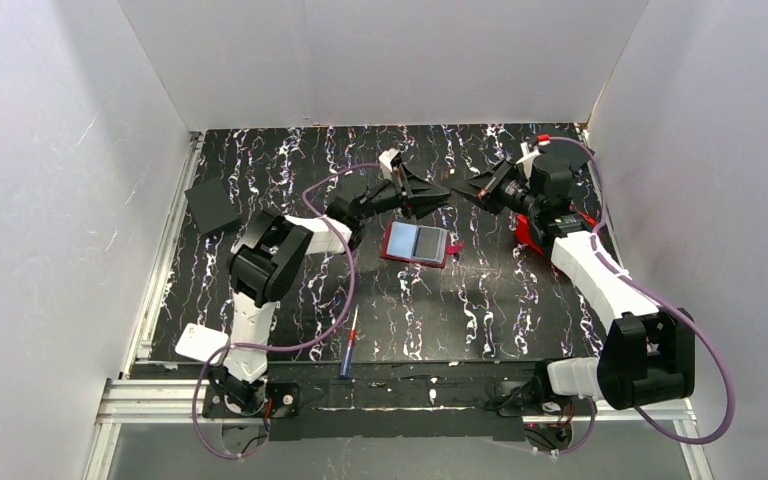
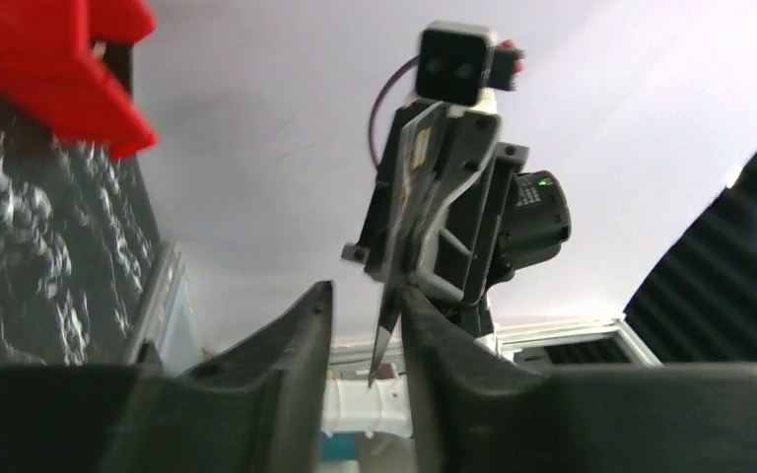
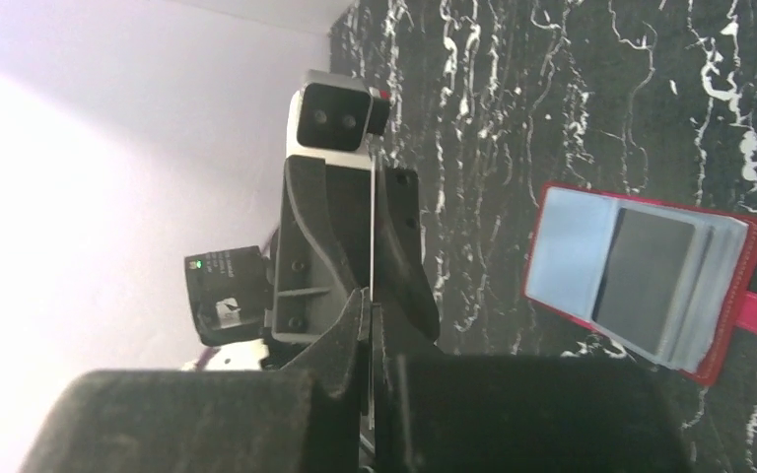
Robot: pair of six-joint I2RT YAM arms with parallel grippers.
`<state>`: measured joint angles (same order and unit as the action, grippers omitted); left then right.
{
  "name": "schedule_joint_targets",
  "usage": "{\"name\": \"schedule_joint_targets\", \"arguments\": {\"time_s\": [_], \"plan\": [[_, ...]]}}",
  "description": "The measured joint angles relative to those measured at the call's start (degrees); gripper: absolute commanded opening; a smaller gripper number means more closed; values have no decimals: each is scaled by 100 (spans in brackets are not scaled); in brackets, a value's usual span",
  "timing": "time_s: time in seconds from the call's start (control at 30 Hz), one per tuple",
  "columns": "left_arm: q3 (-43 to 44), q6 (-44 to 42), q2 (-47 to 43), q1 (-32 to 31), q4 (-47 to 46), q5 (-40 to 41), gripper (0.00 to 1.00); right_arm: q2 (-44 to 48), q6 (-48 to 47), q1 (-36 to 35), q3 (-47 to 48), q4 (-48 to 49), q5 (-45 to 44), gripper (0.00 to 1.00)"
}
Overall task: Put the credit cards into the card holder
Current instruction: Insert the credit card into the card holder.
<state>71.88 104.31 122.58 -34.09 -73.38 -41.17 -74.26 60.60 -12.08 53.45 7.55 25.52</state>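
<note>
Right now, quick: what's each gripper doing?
Left gripper: open, straddling the credit card without clamping it.
Right gripper: shut on the credit card, held edge-on.

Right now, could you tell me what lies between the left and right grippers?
A credit card, held edge-on in the right gripper, reaches into the open jaws of the left gripper. The right wrist view shows it as a thin line.

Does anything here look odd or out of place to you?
Two things. A credit card hangs edge-on in mid-air, pinched in the jaws of the right gripper, its far end between those of the left gripper. And a blue-and-red pen-like tool lies alone near the front edge of the table.
</note>
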Motion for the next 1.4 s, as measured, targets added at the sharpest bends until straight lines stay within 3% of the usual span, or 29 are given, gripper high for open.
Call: {"name": "schedule_joint_targets", "arguments": {"time_s": [0.13,0.27,0.43,0.57,0.77,1.0,1.4], "plan": [[-973,-752,-601,293,772,-503,53,-129,-531,-83,0,-149,-92,1],[-1685,-2063,-1357,1141,2347,-1038,56,-586,-901,-136,0,-98,13,1],[-1045,-4575,-1814,1851,5733,-597,48,-1467,-1412,-396,11,-153,197,1],[-199,-5860,-1722,1690,7289,-354,41,-2170,-1580,-632,76,-181,332,1],[450,-6666,-1150,1224,8133,-20,37,-2621,-1609,-809,186,-334,308,1],[905,-7029,-452,726,8583,251,29,-2682,-1727,-831,229,-507,61,1],[1036,-7160,-188,715,8865,669,19,-2750,-1773,-831,225,-608,-98,1]]}}
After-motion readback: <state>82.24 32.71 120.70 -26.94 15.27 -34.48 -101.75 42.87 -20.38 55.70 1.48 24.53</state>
